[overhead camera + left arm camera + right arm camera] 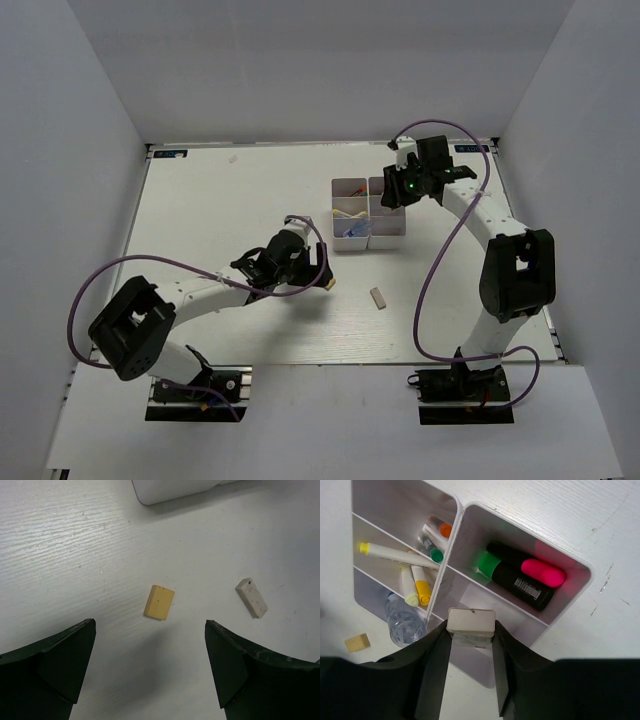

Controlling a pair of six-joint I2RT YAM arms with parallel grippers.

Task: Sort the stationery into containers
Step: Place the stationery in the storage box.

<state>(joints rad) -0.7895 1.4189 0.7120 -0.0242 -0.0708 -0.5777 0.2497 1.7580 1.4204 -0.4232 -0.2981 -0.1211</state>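
Note:
The white organiser tray (pixel 369 214) stands at the table's middle right. My right gripper (pixel 471 632) is shut on a grey eraser (pixel 471 621) and holds it above the tray's (pixel 530 533) near compartments; in the top view the gripper (pixel 405 190) hangs over the tray's right column. The tray holds a pink highlighter (pixel 543 572), a green marker (pixel 492 565), white sticks (pixel 415 582) and a clear tube (pixel 404 624). My left gripper (pixel 150 625) is open, just short of a tan eraser (pixel 159 602) on the table. A second grey eraser (pixel 251 597) lies to its right.
The tan eraser (pixel 328 284) and the loose grey eraser (pixel 378 297) lie in front of the tray. The tray's near corner (pixel 170 490) shows beyond them in the left wrist view. White walls enclose the table on three sides.

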